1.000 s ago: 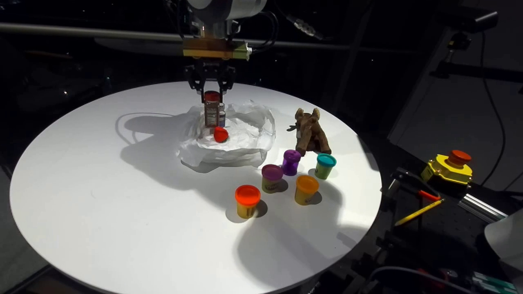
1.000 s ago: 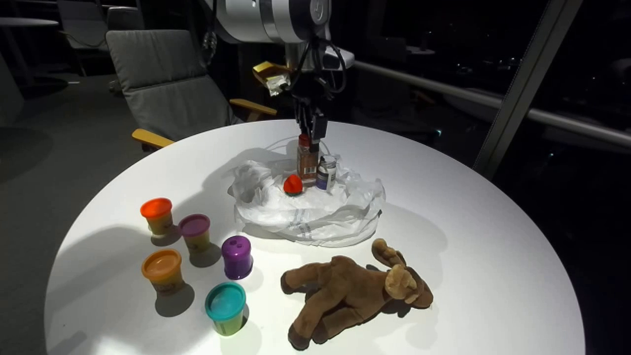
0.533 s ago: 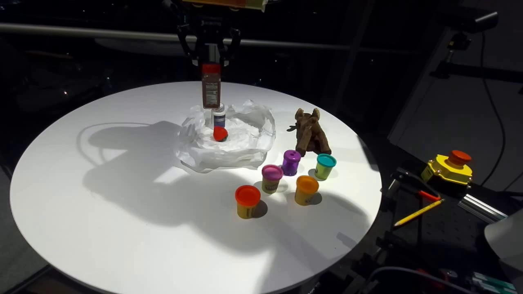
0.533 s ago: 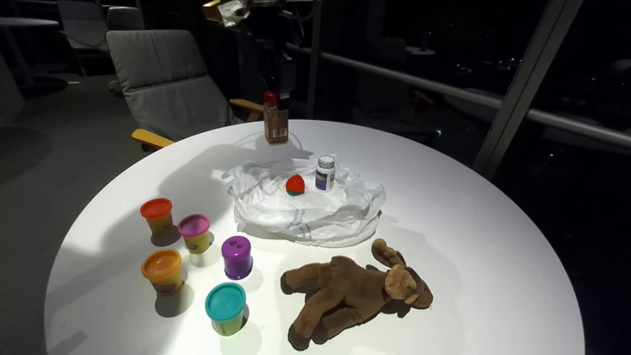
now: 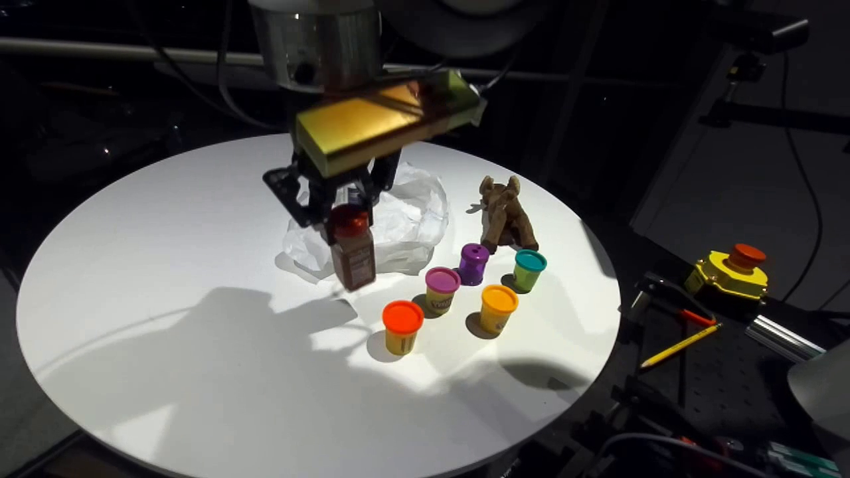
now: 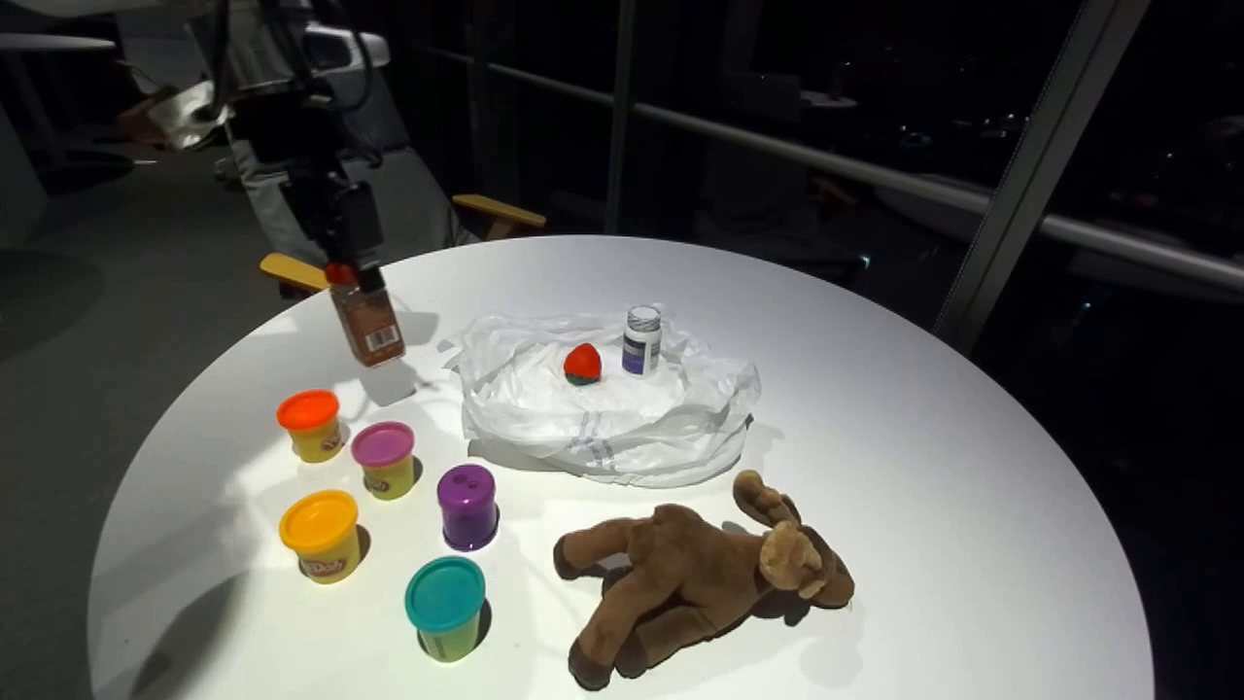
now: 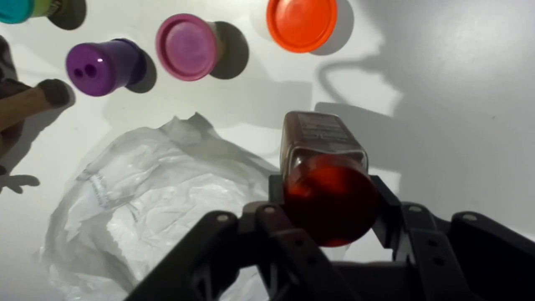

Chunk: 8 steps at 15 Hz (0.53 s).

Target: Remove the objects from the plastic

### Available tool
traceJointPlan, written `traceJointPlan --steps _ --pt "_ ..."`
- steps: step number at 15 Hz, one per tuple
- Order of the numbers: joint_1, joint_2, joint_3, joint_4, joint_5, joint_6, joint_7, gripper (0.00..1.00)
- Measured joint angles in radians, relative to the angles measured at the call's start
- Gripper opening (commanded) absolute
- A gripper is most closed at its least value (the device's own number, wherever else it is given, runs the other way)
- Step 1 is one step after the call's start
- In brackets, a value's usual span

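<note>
Red-capped jar point(image 6: 369, 326) held in the air, clear of the plastic bag point(image 6: 530, 413)

The fingers point(image 7: 386, 213) are parted just far enough to take the jar's cap between them, and grip it from both sides. The jar hangs above the white bench point(image 6: 923, 418), beside the bag and near the red-lidded tub point(image 6: 311, 428).

Only an exterior view shows the red-and-green piece point(image 6: 582, 365) lying on the bag, with the white bottle point(image 6: 640, 342) plain beside it. An exterior view alone takes in the yellow device point(image 5: 727, 275) and the pencil point(image 5: 682, 345), both beyond the bench's edge. The wrist view catches just part of the brown animal figure point(image 6: 680, 564); both exterior views give more of it.

The jar points cap up, base down, its long axis tilted off upright. The figure lies with its legs towards the tubs.

Counted: one jar, one bottle, one red-and-green piece, one figure, one purple container point(image 6: 467, 507) with two holes in its top, and four tubs, the red-lidded one joined by a pink-lidded tub point(image 6: 384, 462), an orange-lidded tub point(image 6: 321, 535) and a teal-lidded tub point(image 6: 447, 608).
</note>
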State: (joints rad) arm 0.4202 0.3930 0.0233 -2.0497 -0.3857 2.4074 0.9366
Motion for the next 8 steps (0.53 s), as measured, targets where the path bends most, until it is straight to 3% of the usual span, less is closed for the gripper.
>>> traceJointPlan --steps 3,7,8 --pt "0.064 0.009 0.001 -0.088 -0.119 0.149 0.144 0.25" --pt "0.096 0.025 -0.015 -0.125 -0.228 0.225 0.255 0.25" --pt "0.096 0.029 -0.020 -0.126 -0.244 0.231 0.268 0.64"
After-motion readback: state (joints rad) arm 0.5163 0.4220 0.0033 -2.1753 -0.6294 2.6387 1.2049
